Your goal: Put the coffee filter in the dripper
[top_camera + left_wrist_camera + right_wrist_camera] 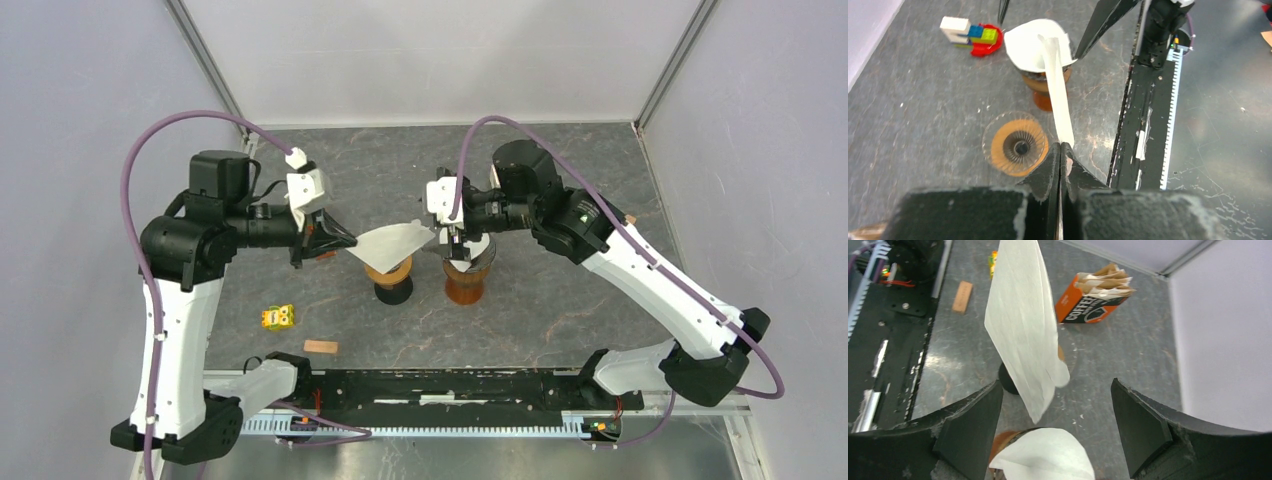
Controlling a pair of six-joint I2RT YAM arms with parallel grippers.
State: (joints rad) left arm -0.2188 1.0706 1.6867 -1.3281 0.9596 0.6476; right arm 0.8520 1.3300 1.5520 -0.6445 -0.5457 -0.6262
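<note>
Well, my left claw (345,240) was pinched fully closed on one corner of the coffee filter (395,243), and that grip alone kept the paper in the air. The filter hung flat and folded, stretched out sideways from my left claw toward my right claw (452,238), directly above the empty dripper (392,282). It had not gone into the cone; from my left wrist the ribbed orange funnel (1018,146) lay open beneath the paper's edge.

My right claw stood wide. The far tip of the filter reached in between its fingers (1143,435), nearer one pad than the other, and my right wrist view showed a gap on both sides.

Just under my right claw sat a second dripper (467,283), beside the first and apart from it, with a second filter (470,250) already seated in its mouth.

Elsewhere on the bench (560,180) an orange coffee filter box (1093,297) lay with papers spilling from its open end. Some toy bricks (278,317) and a small wooden block (321,347) rested near my left arm's base.
</note>
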